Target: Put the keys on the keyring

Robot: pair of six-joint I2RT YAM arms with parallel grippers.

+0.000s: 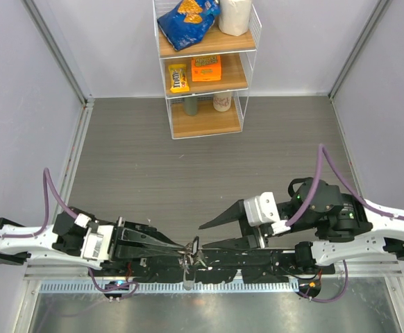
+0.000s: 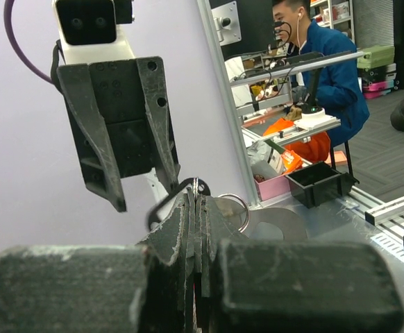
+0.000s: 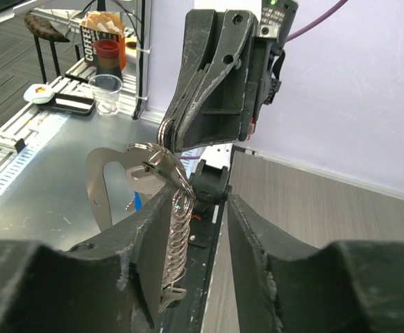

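With the left gripper (image 1: pixel 184 248) pressed shut on the keyring (image 3: pixel 96 189), which hangs in the air between the two arms, hold that pinch firm and guide the right gripper (image 3: pixel 198 201), fingers spread and empty, squarely onto the dangling cluster, where the keys cannot be distinguished.

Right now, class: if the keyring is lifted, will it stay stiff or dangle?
The keyring has a grey loop that looks like rigid metal, so it should hold shape. Its silver chain hangs slack, so it would probably swing and tangle.
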